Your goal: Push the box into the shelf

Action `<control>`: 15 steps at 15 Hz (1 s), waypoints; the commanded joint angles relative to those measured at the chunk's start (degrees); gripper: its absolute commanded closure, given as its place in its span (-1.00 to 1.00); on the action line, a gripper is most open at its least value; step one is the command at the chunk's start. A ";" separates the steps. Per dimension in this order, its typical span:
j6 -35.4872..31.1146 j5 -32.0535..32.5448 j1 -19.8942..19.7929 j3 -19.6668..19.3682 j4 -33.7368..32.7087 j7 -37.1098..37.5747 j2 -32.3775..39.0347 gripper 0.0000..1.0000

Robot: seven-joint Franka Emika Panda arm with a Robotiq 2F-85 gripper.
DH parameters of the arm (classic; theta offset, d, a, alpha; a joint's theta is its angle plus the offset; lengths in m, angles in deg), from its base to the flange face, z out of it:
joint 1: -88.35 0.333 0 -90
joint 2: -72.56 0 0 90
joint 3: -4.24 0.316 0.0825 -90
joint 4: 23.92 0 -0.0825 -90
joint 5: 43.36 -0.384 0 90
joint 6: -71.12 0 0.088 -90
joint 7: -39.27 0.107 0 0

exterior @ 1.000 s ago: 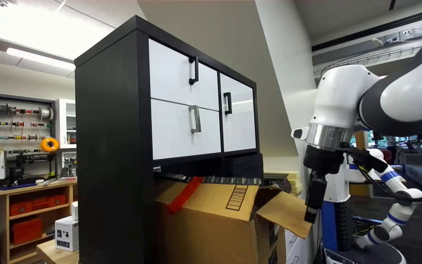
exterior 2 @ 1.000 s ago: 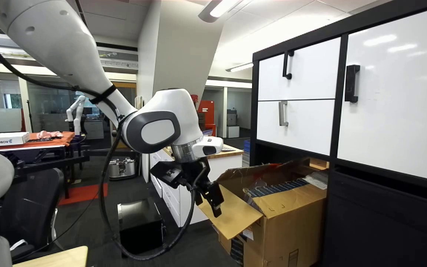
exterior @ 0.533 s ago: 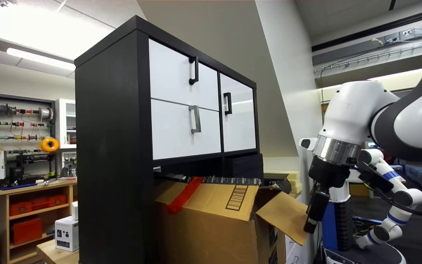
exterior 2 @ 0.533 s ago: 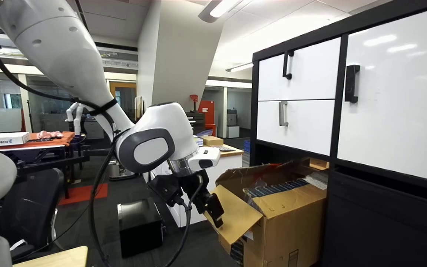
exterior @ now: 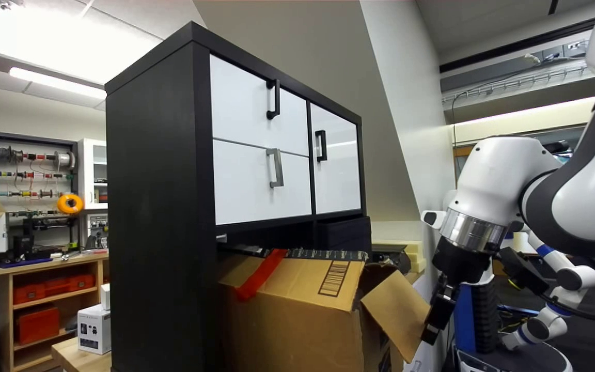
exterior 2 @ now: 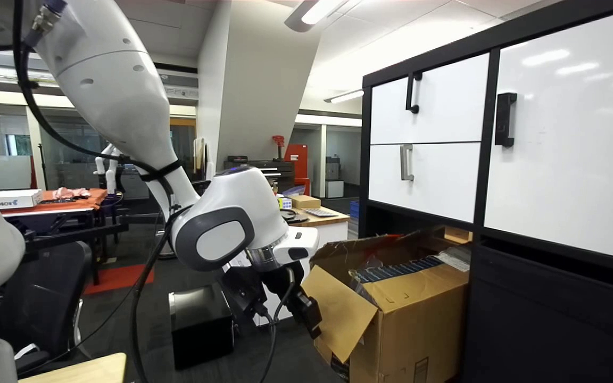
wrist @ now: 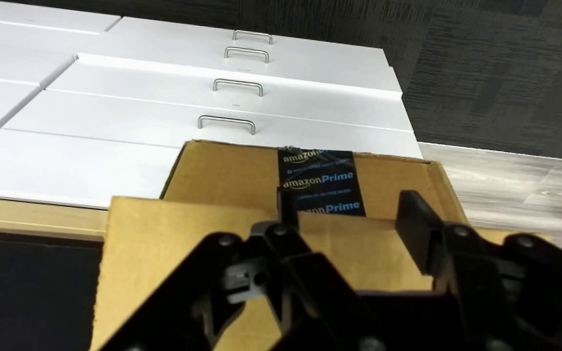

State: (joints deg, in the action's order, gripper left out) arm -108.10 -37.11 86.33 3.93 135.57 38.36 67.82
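Observation:
The box (exterior: 297,330) is a large brown carton with a red strip on top. It also shows in an exterior view (exterior 2: 418,319) and the wrist view (wrist: 227,170). It stands partly inside the lower opening of the shelf (exterior: 153,206), a black cabinet with white fronts, also in an exterior view (exterior 2: 479,159). Its near end sticks out, with a loose flap (exterior 2: 338,314) slanting down. My gripper (exterior: 430,330) points down against or very near the flap's outer face, also in an exterior view (exterior 2: 314,327). In the wrist view the fingers (wrist: 347,219) are apart, with nothing between them.
A white drawer cabinet (wrist: 164,107) stands behind the box. A dark bin (exterior: 344,233) fills the shelf compartment beside it. A black case (exterior 2: 200,330) is on the floor. Another robot arm (exterior: 561,299) stands behind mine. A small white box (exterior: 94,329) sits on a wooden surface.
My gripper has moved down and tilted, its tip shifting toward the box. The flap has swung down and inward toward the box's side. The box and the shelf have not visibly moved.

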 commanded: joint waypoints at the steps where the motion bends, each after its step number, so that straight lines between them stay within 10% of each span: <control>1: -4.70 -0.05 -0.02 0.65 -1.05 1.23 2.79 0.48; 6: -8.49 -1.54 0.49 -0.03 -3.12 -0.73 5.32 0.95; 15: -10.88 -1.16 1.82 -2.73 -11.51 -1.82 13.26 0.94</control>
State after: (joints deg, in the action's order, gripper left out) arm -117.09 -37.67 86.38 3.47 128.39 37.80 76.73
